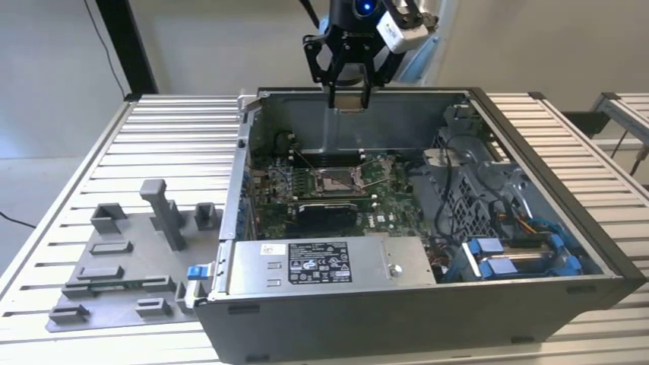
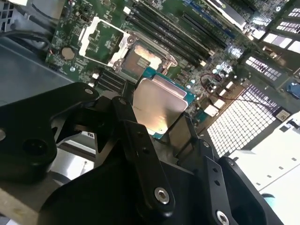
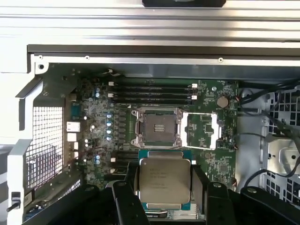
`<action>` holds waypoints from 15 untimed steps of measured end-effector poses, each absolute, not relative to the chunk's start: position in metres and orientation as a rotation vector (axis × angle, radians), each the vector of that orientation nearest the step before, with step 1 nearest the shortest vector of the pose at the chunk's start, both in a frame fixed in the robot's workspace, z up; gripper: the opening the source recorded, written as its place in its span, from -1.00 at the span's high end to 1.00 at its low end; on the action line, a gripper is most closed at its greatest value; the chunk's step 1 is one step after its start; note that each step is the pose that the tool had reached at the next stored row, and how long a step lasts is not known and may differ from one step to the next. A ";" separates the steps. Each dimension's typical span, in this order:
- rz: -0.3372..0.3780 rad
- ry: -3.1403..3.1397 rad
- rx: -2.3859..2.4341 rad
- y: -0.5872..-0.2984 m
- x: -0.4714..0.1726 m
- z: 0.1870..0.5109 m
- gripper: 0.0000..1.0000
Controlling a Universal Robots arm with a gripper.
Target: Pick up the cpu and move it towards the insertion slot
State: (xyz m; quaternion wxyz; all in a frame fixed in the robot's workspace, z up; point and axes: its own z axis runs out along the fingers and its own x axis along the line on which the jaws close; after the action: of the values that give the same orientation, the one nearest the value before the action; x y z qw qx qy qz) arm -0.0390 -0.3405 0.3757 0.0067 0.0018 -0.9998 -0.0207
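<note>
The open computer case (image 1: 527, 251) sits on a slatted metal table (image 1: 61, 190), a grey fixture plate (image 1: 121, 266) beside it at the exterior view's left. Inside lies the green motherboard (image 3: 211, 159). The gripper (image 1: 351, 91) hangs above the case's rear wall, its upper arm cut off. The insertion slot (image 3: 156, 127) stands open, its frame flipped aside. The gripper's black fingers (image 3: 128, 201) clamp the cpu (image 3: 164, 180), their tips on either side of it, above the board and short of the slot.

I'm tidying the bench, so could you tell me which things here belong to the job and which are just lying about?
Job:
- cpu, held in the gripper
- insertion slot, open on the board

Lying about:
- grey fixture blocks
- silver box with label
- blue drive bays
</note>
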 end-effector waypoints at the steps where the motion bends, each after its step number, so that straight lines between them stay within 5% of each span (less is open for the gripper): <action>1: -0.065 -3.127 0.006 -0.338 -0.039 0.376 1.00; 15: -0.065 -3.127 0.004 -0.307 -0.034 0.374 1.00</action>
State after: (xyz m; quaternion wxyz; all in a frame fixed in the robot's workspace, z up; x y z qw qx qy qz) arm -0.0343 -0.3075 0.3740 0.0069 0.0014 -0.9998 -0.0206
